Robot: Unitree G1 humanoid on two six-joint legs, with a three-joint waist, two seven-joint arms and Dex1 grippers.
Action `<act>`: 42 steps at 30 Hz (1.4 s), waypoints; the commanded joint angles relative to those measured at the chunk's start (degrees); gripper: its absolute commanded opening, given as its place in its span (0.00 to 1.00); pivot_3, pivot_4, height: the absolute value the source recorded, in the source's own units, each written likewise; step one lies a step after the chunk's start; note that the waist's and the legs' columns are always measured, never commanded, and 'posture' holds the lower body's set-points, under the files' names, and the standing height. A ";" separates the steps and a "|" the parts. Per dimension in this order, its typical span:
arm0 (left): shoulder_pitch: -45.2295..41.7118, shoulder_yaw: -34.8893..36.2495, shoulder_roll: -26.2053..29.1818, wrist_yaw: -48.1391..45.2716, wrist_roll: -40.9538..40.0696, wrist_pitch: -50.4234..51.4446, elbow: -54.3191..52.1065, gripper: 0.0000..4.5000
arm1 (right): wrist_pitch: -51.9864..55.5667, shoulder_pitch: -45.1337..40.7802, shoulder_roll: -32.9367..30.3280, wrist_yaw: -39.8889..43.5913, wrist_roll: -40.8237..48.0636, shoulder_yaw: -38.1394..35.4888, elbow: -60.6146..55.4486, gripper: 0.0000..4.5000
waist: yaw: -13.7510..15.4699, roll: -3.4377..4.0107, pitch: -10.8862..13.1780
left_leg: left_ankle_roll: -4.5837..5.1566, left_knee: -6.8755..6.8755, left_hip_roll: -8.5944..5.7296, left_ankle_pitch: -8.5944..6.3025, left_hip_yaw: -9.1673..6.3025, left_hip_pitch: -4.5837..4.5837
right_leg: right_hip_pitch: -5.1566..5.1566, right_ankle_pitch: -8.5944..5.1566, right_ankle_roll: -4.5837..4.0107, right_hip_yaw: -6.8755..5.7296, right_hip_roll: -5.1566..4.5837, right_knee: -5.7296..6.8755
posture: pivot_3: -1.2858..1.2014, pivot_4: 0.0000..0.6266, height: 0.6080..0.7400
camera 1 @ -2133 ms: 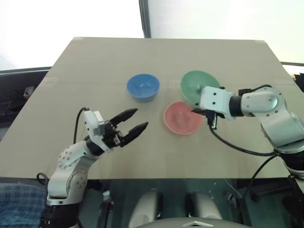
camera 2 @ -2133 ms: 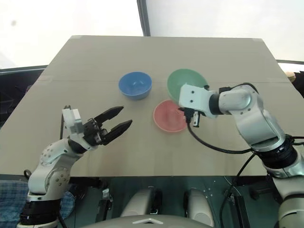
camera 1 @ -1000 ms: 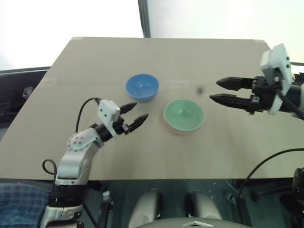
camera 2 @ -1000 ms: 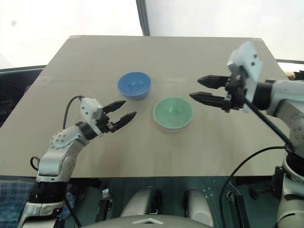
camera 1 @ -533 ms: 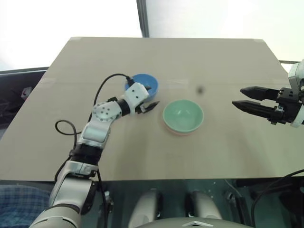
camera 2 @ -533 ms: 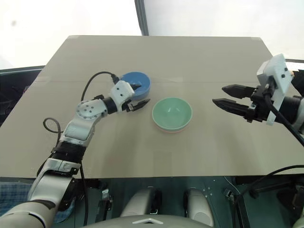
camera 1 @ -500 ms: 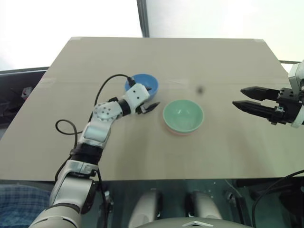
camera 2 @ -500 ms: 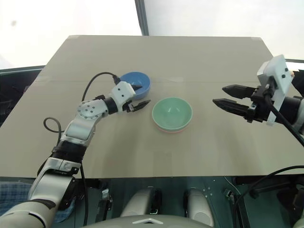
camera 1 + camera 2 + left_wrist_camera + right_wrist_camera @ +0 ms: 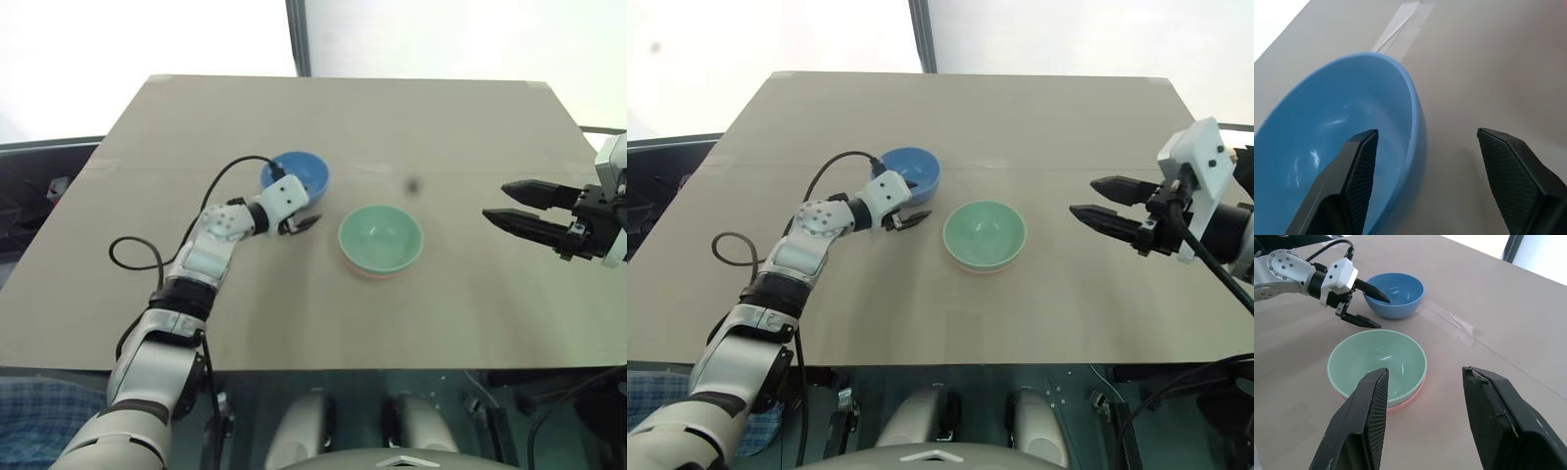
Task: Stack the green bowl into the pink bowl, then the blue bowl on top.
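- Straddling the near rim of the blue bowl is my left end effector, fingers parted, one finger inside the bowl and the other outside over the worktop (not clamped on the wall, as far as the wrist view shows).
- My right end effector hangs off to the right, well apart from the bowls, its two fingers spread and holding nothing.
- Sitting nested in the pink bowl, the green bowl lies just beside the blue bowl; just a pink edge peeks out beneath it.
- A clear tape strip runs across the worktop behind the bowls.
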 commanded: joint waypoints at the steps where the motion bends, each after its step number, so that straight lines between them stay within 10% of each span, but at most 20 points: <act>1: -2.77 -0.09 -0.35 -0.67 0.60 -0.30 1.41 0.39 | -2.08 -0.04 -1.38 -0.90 1.21 -1.39 -0.39 0.59 | 0.05 -0.01 0.00 | 0.00 0.01 0.00 0.00 0.00 0.00 | 0.00 0.00 0.00 -0.01 0.00 0.01 | 0.52 0.24 1.00; 5: -3.47 -0.34 -0.36 -0.86 1.18 -0.64 2.48 0.01 | -2.71 0.51 -1.99 -1.52 2.16 -1.34 -0.25 0.59 | 0.02 -0.02 0.00 | 0.01 0.02 0.00 0.00 0.00 0.00 | 0.00 0.01 0.01 -0.01 0.00 0.02 | 0.52 0.24 1.00; 19: -11.17 -0.10 -1.16 -6.76 0.48 -6.30 4.00 0.01 | -4.81 2.12 -4.01 -2.45 4.24 -1.26 1.00 0.59 | 0.15 -0.13 0.07 | -0.01 0.09 0.00 0.01 -0.01 -0.03 | 0.00 0.01 0.02 -0.03 0.03 0.06 | 0.52 0.24 1.00; 36: -10.26 -7.48 -1.00 -37.85 -11.68 -15.79 -15.74 0.01 | -5.78 4.17 -5.08 -4.55 6.35 -1.89 0.10 0.59 | -0.04 -0.12 0.06 | -0.10 0.18 0.02 0.08 0.03 -0.03 | 0.05 0.02 0.03 -0.02 0.11 0.10 | 0.52 0.24 1.00; 42: -9.17 -6.27 -2.76 -38.88 -15.10 -19.52 -17.29 0.63 | -6.03 4.83 -5.45 -5.23 7.23 -2.21 -0.09 0.59 | 0.00 -0.13 0.06 | 0.06 0.31 0.02 -0.01 0.03 0.02 | 0.14 0.03 0.07 -0.02 0.16 0.18 | 0.52 0.24 1.00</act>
